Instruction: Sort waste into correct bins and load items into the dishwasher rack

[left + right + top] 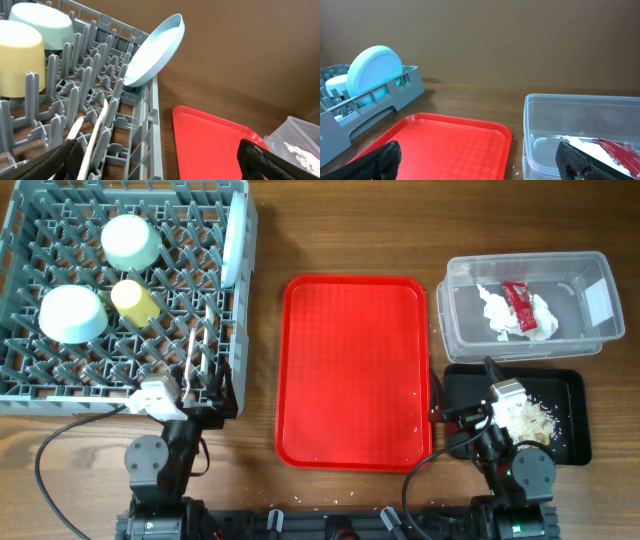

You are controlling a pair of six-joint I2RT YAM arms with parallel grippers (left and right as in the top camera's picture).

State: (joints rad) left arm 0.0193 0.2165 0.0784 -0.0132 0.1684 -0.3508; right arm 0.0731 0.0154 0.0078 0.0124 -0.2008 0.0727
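Observation:
The grey dishwasher rack [100, 395] at the back left holds two pale bowls [130, 242] [72, 313], a yellow cup [133, 300], a pale blue plate [232, 245] on edge against its right wall, and white utensils [195, 345] among the pegs. The clear tub [585, 340] holds the white napkin [520, 320] and the red sauce packet [517, 302]. The black tray [570, 395] holds rice scraps [530, 420]. My left gripper [160, 167] is open over the rack's near right corner, with a white utensil [95, 145] beside its left finger. My right gripper [480, 167] is open and empty over the left part of the black tray.
The large red serving tray [355, 370] lies between the rack and the bins, with a few crumbs on the wood near its right edge. The tub's near wall [530, 145] stands close to my right finger. Cables run along the table's front edge.

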